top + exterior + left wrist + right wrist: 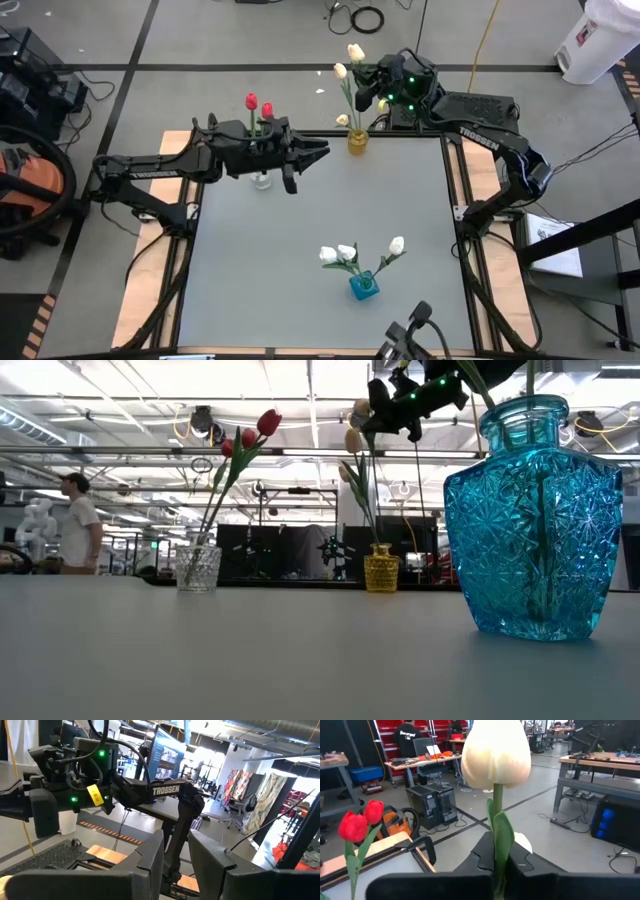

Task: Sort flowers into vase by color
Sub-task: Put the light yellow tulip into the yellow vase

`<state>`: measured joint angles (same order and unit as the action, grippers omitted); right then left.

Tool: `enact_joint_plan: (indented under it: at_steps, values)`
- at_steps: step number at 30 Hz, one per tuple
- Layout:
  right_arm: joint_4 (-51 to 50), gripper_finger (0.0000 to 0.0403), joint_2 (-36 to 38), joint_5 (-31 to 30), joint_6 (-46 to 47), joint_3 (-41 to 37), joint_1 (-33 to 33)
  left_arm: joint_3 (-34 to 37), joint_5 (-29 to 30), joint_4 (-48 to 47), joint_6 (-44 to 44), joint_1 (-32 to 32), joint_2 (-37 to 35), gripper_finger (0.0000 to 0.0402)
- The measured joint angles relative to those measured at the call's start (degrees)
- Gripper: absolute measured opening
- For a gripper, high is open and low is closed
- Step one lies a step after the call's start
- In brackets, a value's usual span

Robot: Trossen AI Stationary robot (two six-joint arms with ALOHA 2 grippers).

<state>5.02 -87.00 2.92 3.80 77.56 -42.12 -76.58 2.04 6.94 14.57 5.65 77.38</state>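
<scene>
My right gripper (pixel 368 82) is shut on a cream tulip (pixel 495 755) above the yellow vase (pixel 357 141) at the table's far edge. Two more cream tulips (pixel 340 71) stand in that vase by their stems. Three red tulips (pixel 258 105) stand in a clear glass vase (pixel 198 568) at the far left. My left gripper (pixel 318 152) hovers level just right of the red tulips, high above the table, open, with nothing between its fingers (pixel 150 855). My right gripper pinches the cream tulip's green stem (pixel 498 862) between its two fingers, a short way below the head. The fingers come in level from the table's right, across the stem. The tulip stands upright, and its stem runs down toward the yellow vase; whether its foot is inside, I cannot tell.
A blue glass vase (pixel 363 287) with three white tulips (pixel 345 253) stands near the table's front edge, right of the middle. The grey tabletop (pixel 300 250) lies between the vases. A person (pixel 77 525) stands in the room beyond the table.
</scene>
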Motion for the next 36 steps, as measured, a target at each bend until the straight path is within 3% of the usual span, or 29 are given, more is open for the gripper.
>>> enact_joint_plan:
  at_steps: [36]
  values:
    - [0.42,0.0,-4.39,0.33,-0.2,-0.02,-1.01,0.0,0.37,0.0,0.02,0.0,0.0,0.0098]
